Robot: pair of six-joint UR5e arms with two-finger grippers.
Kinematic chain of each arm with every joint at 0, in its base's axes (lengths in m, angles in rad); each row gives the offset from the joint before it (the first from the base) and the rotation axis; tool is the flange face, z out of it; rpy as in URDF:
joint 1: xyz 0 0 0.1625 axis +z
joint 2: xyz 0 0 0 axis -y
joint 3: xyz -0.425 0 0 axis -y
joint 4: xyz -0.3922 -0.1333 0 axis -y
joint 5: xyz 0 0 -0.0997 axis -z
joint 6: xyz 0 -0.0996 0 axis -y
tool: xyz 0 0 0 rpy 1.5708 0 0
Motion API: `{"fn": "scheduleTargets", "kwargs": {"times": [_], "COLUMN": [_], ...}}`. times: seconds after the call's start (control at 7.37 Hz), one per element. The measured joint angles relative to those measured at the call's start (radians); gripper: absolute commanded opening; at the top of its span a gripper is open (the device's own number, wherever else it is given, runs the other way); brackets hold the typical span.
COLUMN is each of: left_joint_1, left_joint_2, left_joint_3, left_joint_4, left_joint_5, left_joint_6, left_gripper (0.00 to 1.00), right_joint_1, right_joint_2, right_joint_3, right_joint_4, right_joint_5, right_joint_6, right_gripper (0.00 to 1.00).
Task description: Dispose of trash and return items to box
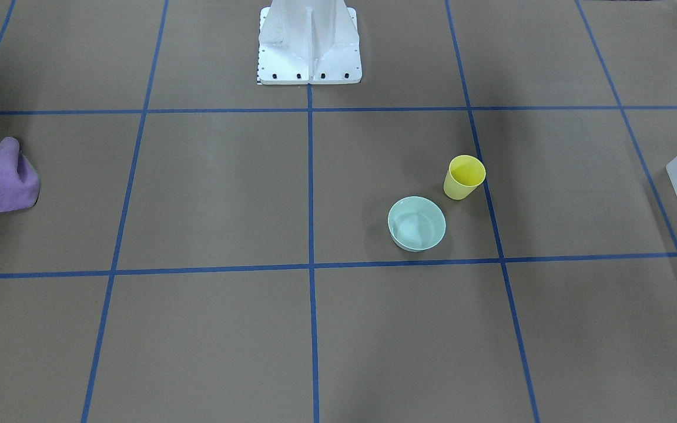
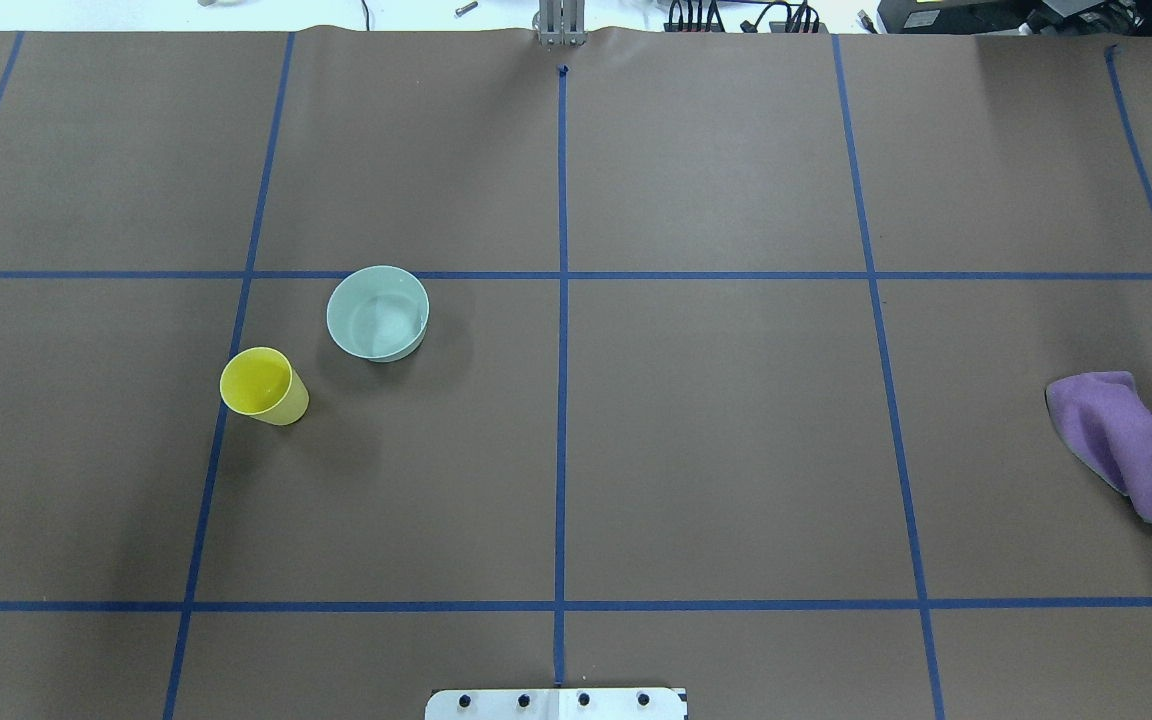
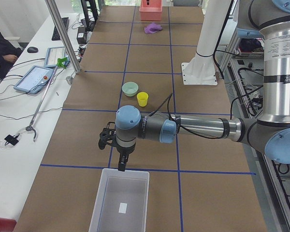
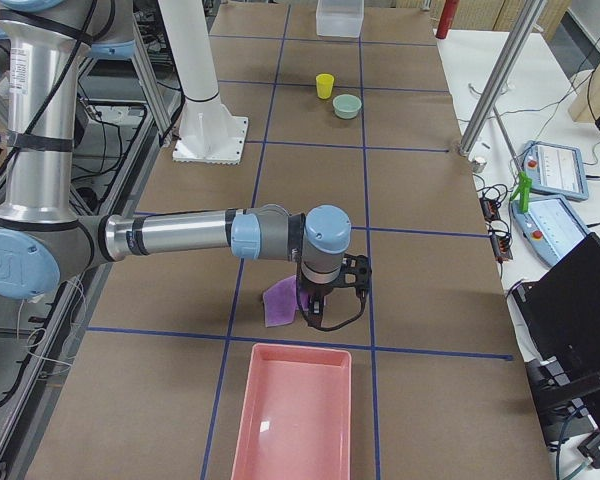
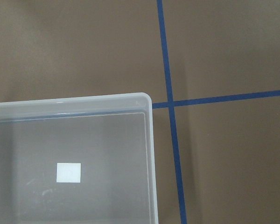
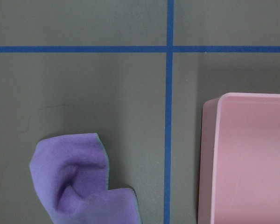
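The yellow cup (image 1: pixel 464 177) stands upright on the brown table, and the mint-green bowl (image 1: pixel 416 223) sits just beside it; both also show in the overhead view, the cup (image 2: pixel 261 386) and the bowl (image 2: pixel 377 312). The frosted box (image 3: pixel 121 203) is empty at the table's left end; its corner fills the left wrist view (image 5: pixel 74 158). My left gripper (image 3: pixel 120 162) hangs over the box's inner edge, far from the cup. My right gripper (image 4: pixel 315 315) hangs beside the purple cloth (image 4: pixel 279 302). I cannot tell whether either gripper is open or shut.
A pink tray (image 4: pixel 292 415) lies at the table's right end, near the purple cloth (image 6: pixel 79 177). The white pedestal base (image 1: pixel 309 44) stands at the robot's side of the table. Blue tape lines grid the table. Tablets and cables lie on a side bench.
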Motion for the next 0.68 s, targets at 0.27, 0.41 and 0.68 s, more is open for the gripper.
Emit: {"fn": "scheduleTargets", "kwargs": {"times": [0.27, 0.41, 0.68], "left_joint_1": [0.0, 0.0, 0.0], "left_joint_2": [0.001, 0.001, 0.001], "left_joint_3": [0.002, 0.004, 0.01], "left_joint_4": [0.0, 0.0, -0.004], "left_joint_5": [0.0, 0.0, 0.003], "left_joint_6": [0.001, 0.001, 0.004], "left_gripper": [0.98, 0.98, 0.98], "right_joint_1": [0.0, 0.0, 0.0], "right_joint_2": [0.001, 0.001, 0.001], "right_joint_3": [0.001, 0.0, -0.001], "right_joint_4": [0.001, 0.0, 0.0], "right_joint_5": [0.003, 0.006, 0.007], "right_joint_6": [-0.001, 0.0, 0.005], "right_gripper": [1.0, 1.0, 1.0]}}
